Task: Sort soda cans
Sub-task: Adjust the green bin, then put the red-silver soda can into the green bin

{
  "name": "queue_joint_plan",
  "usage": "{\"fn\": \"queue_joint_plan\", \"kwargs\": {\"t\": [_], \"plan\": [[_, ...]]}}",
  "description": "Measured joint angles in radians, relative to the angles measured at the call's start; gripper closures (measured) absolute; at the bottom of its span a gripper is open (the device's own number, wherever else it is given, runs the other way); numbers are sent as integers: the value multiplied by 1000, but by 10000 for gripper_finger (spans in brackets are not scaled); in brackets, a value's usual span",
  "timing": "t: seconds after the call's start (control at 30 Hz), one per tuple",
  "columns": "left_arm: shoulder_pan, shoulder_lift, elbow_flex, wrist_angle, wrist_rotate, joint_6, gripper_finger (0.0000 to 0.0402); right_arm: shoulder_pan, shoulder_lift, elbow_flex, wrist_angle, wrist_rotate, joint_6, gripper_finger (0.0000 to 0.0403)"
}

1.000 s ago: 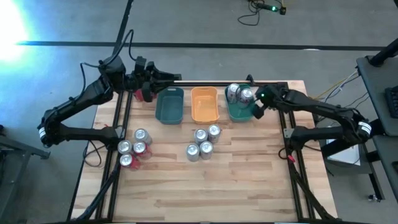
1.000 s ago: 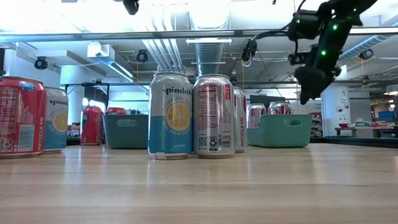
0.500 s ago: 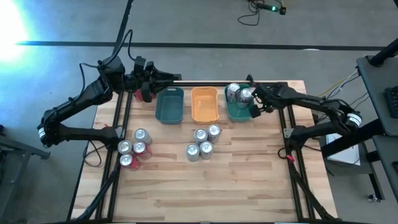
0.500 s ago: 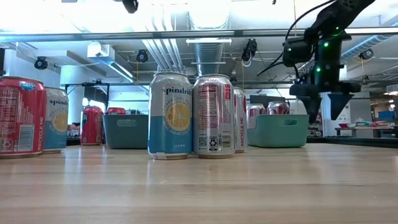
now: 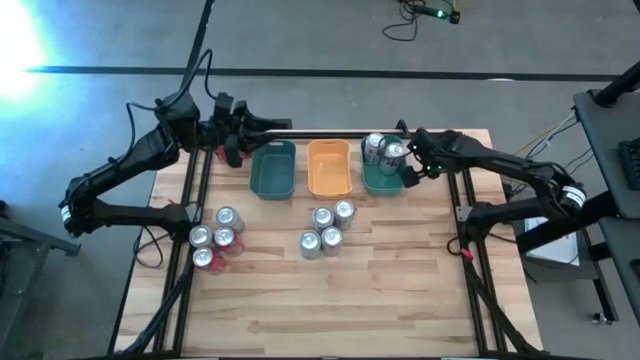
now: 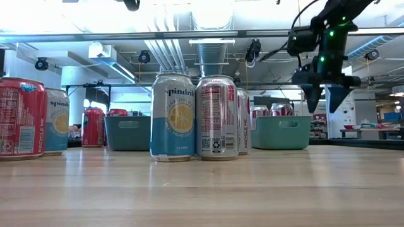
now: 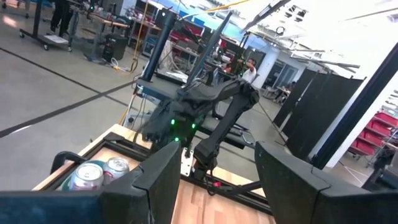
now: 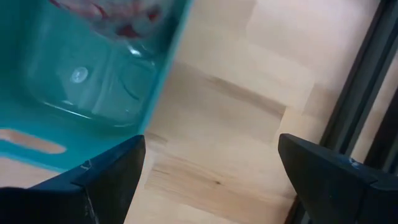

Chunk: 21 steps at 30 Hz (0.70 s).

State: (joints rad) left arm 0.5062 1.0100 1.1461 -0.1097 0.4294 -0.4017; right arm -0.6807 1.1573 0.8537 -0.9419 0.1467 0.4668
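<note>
Two soda cans stand inside the green-teal tray at the far right. My right gripper hangs open above that tray's right end, fingers pointing down, nothing between them. A red can stands on the table by the far left corner, left of the dark teal tray. My left gripper hovers open above it, facing the right arm. Two groups of several cans stand on the table: one at the left, one in the middle.
An orange tray sits between the two teal ones along the far edge. Black frame rails run down both table sides. Bare wood stretches across the near half. In the low view the middle cans stand close to the camera.
My right gripper has turned about its wrist so that both fingers now point down side by side. It dipped beside the green-teal tray's right end, then rose a little. The cans and trays have kept their places.
</note>
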Motion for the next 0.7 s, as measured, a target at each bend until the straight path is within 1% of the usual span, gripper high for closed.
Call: {"fn": "queue_joint_plan", "kwargs": {"t": [0.1,0.17,0.23,0.3,0.4,0.47,0.53,0.63,0.7], "plan": [[-14,0,0,-12,0,1,212,2,-26,39,-21,3,-64,39],[-33,-1,0,-13,0,3,212,26,-53,59,0,5,-176,39],[-57,-6,0,-21,0,3,212,88,-93,64,62,-29,-308,39],[-82,-16,0,-52,0,3,212,166,-127,65,142,-83,-375,39],[-124,-32,0,-142,0,1,212,291,-156,57,283,-142,-395,39],[-148,-40,0,-202,0,-1,212,363,-151,53,338,-181,-440,39],[-170,-46,0,-239,-1,-9,212,432,-128,52,374,-199,-484,39],[-198,-53,0,-264,-2,-20,212,504,-79,56,405,-201,-473,39],[-216,-57,0,-267,-3,-24,212,531,-32,75,408,-199,-415,39]]}}
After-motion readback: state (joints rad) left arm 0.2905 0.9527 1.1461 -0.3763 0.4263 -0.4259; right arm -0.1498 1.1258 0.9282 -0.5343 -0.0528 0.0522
